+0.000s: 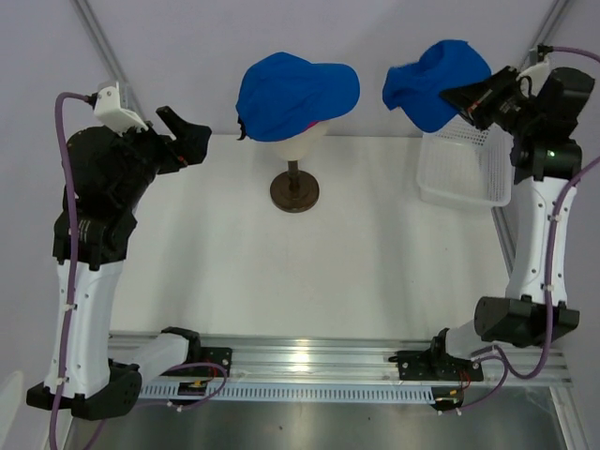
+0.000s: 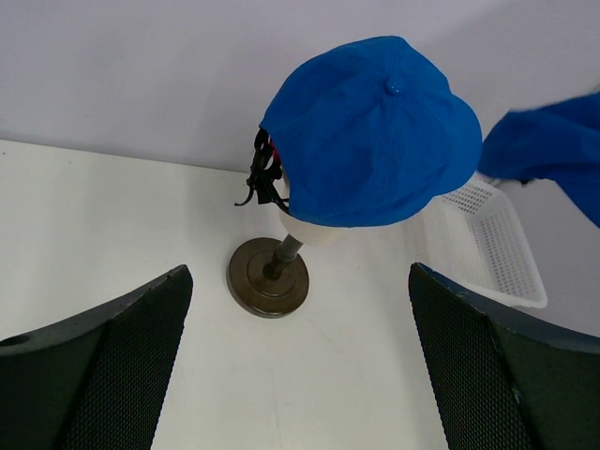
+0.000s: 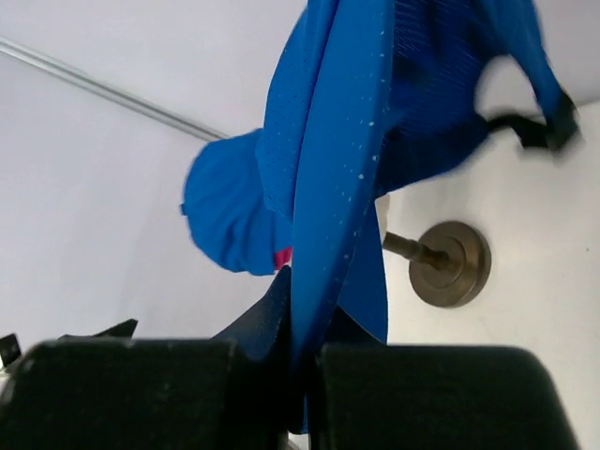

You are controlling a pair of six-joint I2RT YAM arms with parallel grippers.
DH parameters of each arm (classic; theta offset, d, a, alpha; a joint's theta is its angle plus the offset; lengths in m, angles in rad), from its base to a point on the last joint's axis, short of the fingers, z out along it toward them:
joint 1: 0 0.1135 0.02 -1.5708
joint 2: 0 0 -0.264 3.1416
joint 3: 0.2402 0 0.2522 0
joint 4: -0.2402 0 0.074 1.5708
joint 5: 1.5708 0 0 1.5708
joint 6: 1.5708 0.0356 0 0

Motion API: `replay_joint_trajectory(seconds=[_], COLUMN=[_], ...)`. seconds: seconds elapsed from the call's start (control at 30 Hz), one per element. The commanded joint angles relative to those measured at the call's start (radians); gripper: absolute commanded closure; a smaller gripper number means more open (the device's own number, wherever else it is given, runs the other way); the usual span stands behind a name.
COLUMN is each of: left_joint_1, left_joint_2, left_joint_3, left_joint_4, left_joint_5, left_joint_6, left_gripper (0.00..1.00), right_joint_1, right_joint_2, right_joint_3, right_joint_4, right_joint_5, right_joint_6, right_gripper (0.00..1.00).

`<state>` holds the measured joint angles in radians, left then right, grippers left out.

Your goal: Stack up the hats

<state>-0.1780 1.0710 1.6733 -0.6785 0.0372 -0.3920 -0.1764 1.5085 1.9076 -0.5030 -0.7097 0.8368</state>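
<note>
A royal blue hat (image 1: 295, 94) sits on the cream mannequin head (image 1: 302, 141); a sliver of a magenta-pink hat (image 1: 316, 123) shows under its rim. It also shows in the left wrist view (image 2: 375, 131) and the right wrist view (image 3: 230, 216). My right gripper (image 1: 464, 98) is shut on a second blue hat (image 1: 433, 82), held in the air to the right of the head, over the basket. In the right wrist view the jaws (image 3: 305, 352) pinch this hat's fabric (image 3: 347, 141). My left gripper (image 1: 192, 131) is open and empty, raised left of the head (image 2: 300, 323).
The head stands on a dark round stand (image 1: 294, 192) at the table's back middle. A white mesh basket (image 1: 464, 169) sits at the back right, under the held hat. A grey wall runs behind the table.
</note>
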Motion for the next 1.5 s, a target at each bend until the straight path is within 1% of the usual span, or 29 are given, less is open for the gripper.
replay_joint_trajectory(seconds=[0.0, 0.03, 0.13, 0.17, 0.2, 0.23, 0.27, 0.3, 0.33, 0.37, 0.4, 0.47, 0.5, 0.57, 0.6, 0.67, 0.7, 0.73, 0.77, 0.8, 0.83, 0.93, 0.97, 1.03, 1.1, 1.17, 1.23, 1.37, 1.47], left_joint_1=[0.009, 0.008, 0.008, 0.008, 0.009, 0.008, 0.008, 0.008, 0.008, 0.008, 0.008, 0.005, 0.005, 0.005, 0.005, -0.003, -0.014, -0.029, -0.066, -0.08, -0.092, -0.1, -0.101, -0.112, -0.124, -0.124, -0.124, -0.124, -0.118], left_joint_2=[-0.014, -0.017, -0.017, -0.016, -0.013, -0.011, -0.006, -0.003, 0.003, 0.004, 0.006, 0.015, 0.023, 0.038, 0.052, 0.061, 0.061, 0.061, 0.063, 0.07, 0.096, 0.167, 0.181, 0.198, 0.202, 0.169, 0.133, 0.054, -0.022], left_joint_3=[0.002, 0.002, 0.0, 0.009, 0.012, 0.014, 0.019, 0.022, 0.022, 0.023, 0.002, -0.012, -0.003, 0.011, 0.031, 0.028, 0.017, -0.015, -0.036, -0.034, 0.004, 0.054, 0.062, 0.054, 0.023, -0.004, -0.073, -0.174, -0.253], left_joint_4=[0.017, 0.013, 0.014, 0.011, 0.011, 0.013, 0.017, 0.023, 0.028, 0.034, 0.069, 0.106, 0.115, 0.119, 0.125, 0.207, 0.256, 0.375, 0.417, 0.43, 0.427, 0.425, 0.444, 0.456, 0.435, 0.424, 0.416, 0.395, 0.337], left_joint_5=[0.044, 0.046, 0.067, 0.069, 0.073, 0.082, 0.108, 0.127, 0.154, 0.226, 0.277, 0.408, 0.429, 0.449, 0.475, 0.522, 0.552, 0.559, 0.56, 0.546, 0.5, 0.49, 0.497, 0.494, 0.46, 0.435, 0.405, 0.371, 0.281], left_joint_6=[-0.016, -0.016, -0.008, -0.01, -0.016, -0.019, -0.025, -0.04, -0.053, -0.07, -0.1, -0.117, -0.134, -0.153, -0.184, -0.244, -0.331, -0.365, -0.39, -0.406, -0.406, -0.413, -0.419, -0.436, -0.43, -0.423, -0.409, -0.401, -0.393], left_gripper=[0.0, 0.0, 0.01, 0.0, 0.0, 0.01, 0.01, 0.0, 0.01, 0.0, 0.0, 0.0, 0.01, 0.0, 0.0, 0.01, 0.02, 0.02, 0.02, 0.02, 0.02, 0.02, 0.03, 0.05, 0.06, 0.06, 0.05, 0.05, 0.05], right_joint_1=[-0.061, -0.07, -0.08, -0.087, -0.089, -0.084, -0.078, -0.051, -0.037, -0.022, 0.006, 0.028, 0.046, 0.064, 0.075, 0.118, 0.132, 0.153, 0.159, 0.166, 0.169, 0.173, 0.211, 0.236, 0.274, 0.298, 0.337, 0.413, 0.463], right_joint_2=[-0.096, -0.109, -0.157, -0.153, -0.142, -0.11, -0.09, -0.07, -0.024, -0.002, 0.016, 0.07, 0.09, 0.137, 0.15, 0.165, 0.168, 0.171, 0.176, 0.179, 0.182, 0.177, 0.17, 0.122, 0.099, 0.079, 0.065, 0.052, 0.018], right_joint_3=[-0.08, -0.117, -0.232, -0.232, -0.22, -0.162, -0.118, -0.07, 0.036, 0.08, 0.114, 0.204, 0.234, 0.315, 0.33, 0.352, 0.355, 0.36, 0.366, 0.369, 0.369, 0.352, 0.335, 0.262, 0.237, 0.235, 0.231, 0.228, 0.216], right_joint_4=[-0.102, -0.139, -0.213, -0.218, -0.207, -0.194, -0.137, -0.103, -0.073, 0.037, 0.107, 0.247, 0.279, 0.334, 0.357, 0.423, 0.449, 0.463, 0.487, 0.491, 0.526, 0.506, 0.506, 0.512, 0.531, 0.506, 0.474, 0.472, 0.423], right_joint_5=[0.092, 0.133, 0.252, 0.25, 0.204, 0.178, 0.146, 0.078, 0.04, -0.012, -0.099, -0.16, -0.209, -0.246, -0.278, -0.3, -0.325, -0.338, -0.353, -0.391, -0.407, -0.458, -0.47, -0.474, -0.487, -0.487, -0.485, -0.505, -0.513], right_joint_6=[-0.05, -0.1, -0.146, -0.142, -0.133, -0.116, -0.078, -0.058, -0.035, 0.017, 0.057, 0.151, 0.172, 0.212, 0.244, 0.266, 0.274, 0.288, 0.294, 0.3, 0.315, 0.326, 0.329, 0.328, 0.314, 0.285, 0.28, 0.275, 0.23], right_gripper=[1.0, 1.0, 1.0, 1.0, 1.0, 1.0, 1.0, 1.0, 1.0, 1.0, 1.0, 1.0, 1.0, 1.0, 1.0, 1.0, 1.0, 1.0, 1.0, 1.0, 1.0, 1.0, 1.0, 1.0, 1.0, 1.0, 1.0, 1.0, 1.0])
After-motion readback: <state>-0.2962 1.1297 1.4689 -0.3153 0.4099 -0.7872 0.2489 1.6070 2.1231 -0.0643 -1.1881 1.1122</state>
